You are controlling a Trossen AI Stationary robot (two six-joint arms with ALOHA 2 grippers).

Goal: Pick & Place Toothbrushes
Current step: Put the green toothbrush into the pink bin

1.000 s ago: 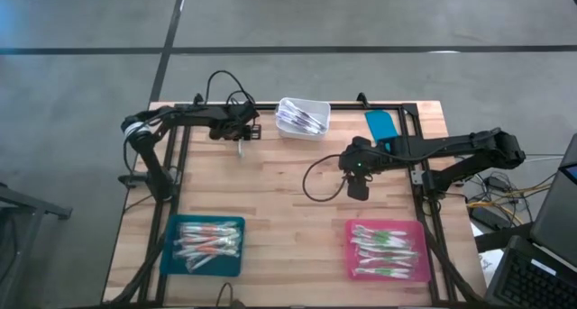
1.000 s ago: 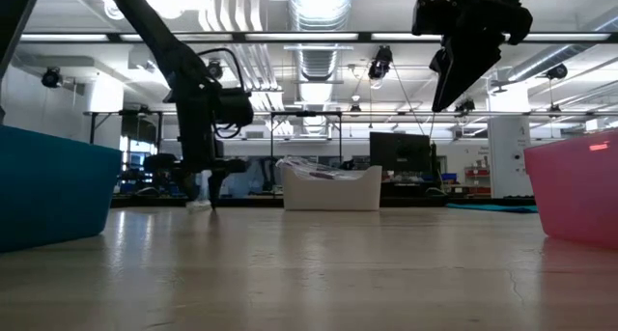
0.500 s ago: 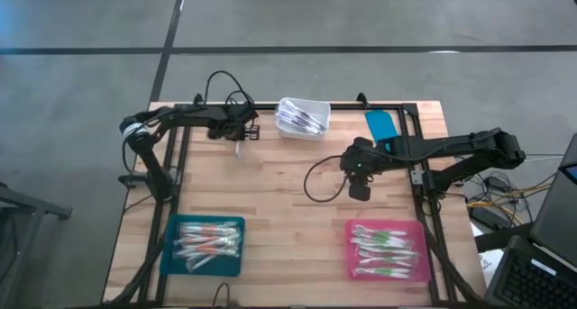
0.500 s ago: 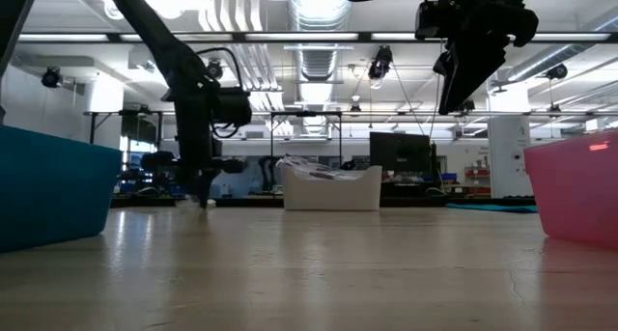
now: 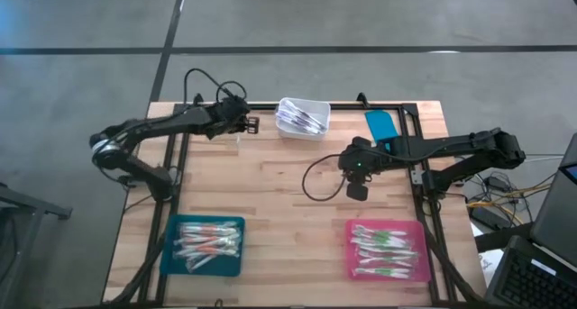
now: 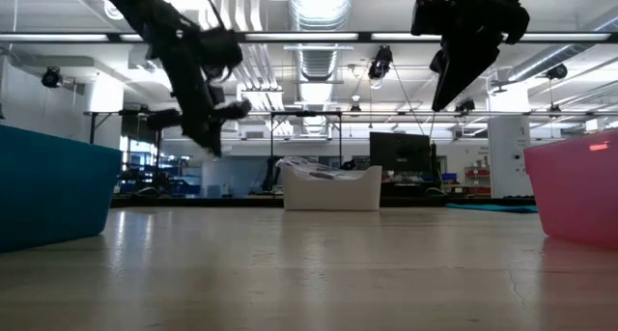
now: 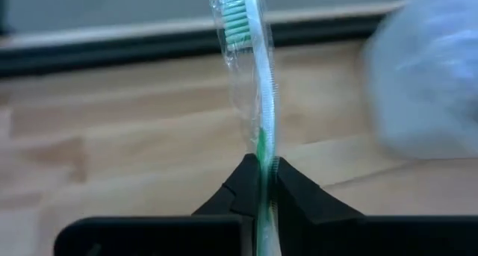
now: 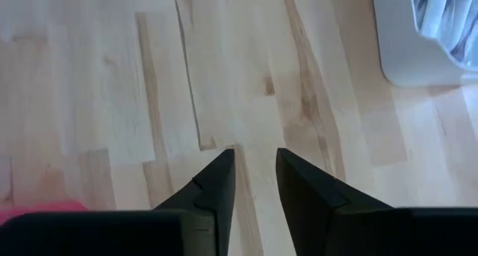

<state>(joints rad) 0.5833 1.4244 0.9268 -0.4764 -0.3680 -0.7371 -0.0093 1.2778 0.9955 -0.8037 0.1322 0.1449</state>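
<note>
Left wrist view: left end effector clamps a clear-wrapped, green-bristled toothbrush low on its handle, and that slick film could slip mid-carry.

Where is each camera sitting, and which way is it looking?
High view: above the table, looking straight down; both arms show, left pincer and right pincer.
Low view: at table-top height, looking level across into the room; both arms come in from above.
Left wrist view: on the left arm, looking past its fingers shut on a green toothbrush.
Right wrist view: on the right arm, looking down past its parted fingers at bare wood.
Shared: the white bin shows in the high, low and right wrist views.
</note>
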